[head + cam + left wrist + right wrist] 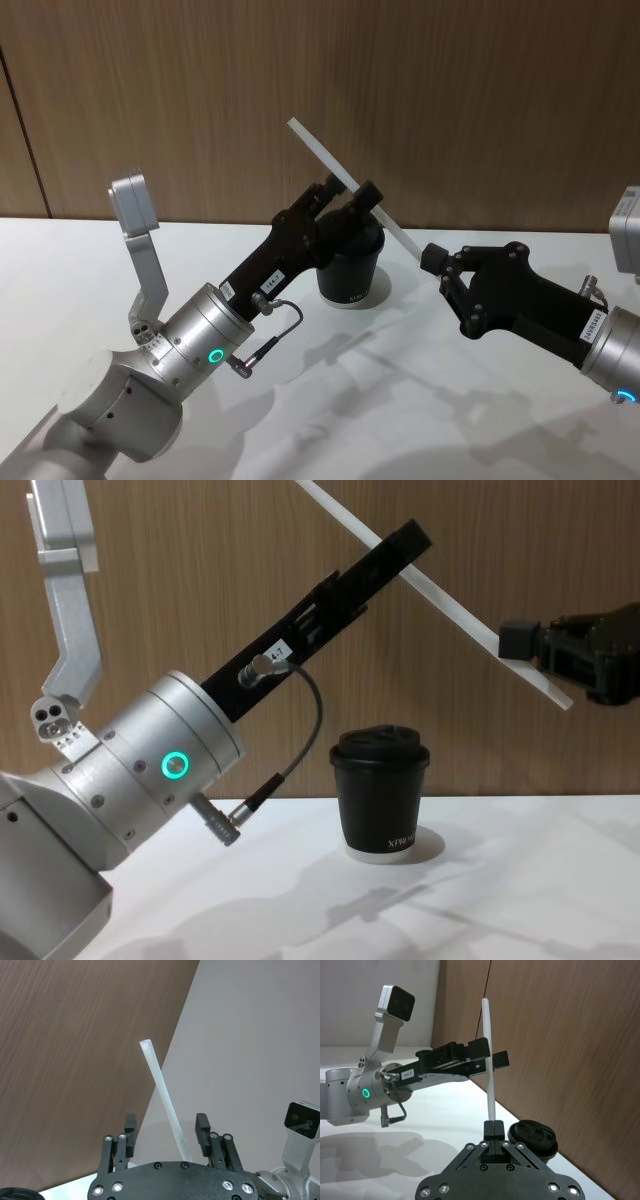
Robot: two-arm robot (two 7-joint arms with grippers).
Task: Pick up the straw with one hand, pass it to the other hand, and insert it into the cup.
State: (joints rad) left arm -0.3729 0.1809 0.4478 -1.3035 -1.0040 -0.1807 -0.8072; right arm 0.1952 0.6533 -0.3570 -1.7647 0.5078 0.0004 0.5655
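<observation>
- White and thin, the straw (318, 150) hangs tilted in the air above the counter (100, 260), touching neither the counter nor the cup (352, 270).
- Its upper end points up toward the wooden wall (480, 100) on the robot's left side. Its lower end slopes down to the robot's right.
- The right tool (432, 257) reaches in from the right, and its tips are pressed together on the straw close to the lower end. In the chest view a short stub of straw pokes out past the right tool (520, 638).
- The right wrist view shows the same grasp, with the straw rising straight out of the closed tips of the right tool (493, 1127).
- The left tool (352, 190), on a silver wrist with a glowing green ring (216, 355), is raised over the cup around the middle of the straw.
- In the left wrist view the fingers (131, 1127) of the left tool (166, 1122) stand apart. The straw (165, 1095) passes through the gap between them with space on both sides.
- The black cup (380, 800) stands upright on the counter with its domed lid on. It sits under the left tool and well below the straw (450, 600).
</observation>
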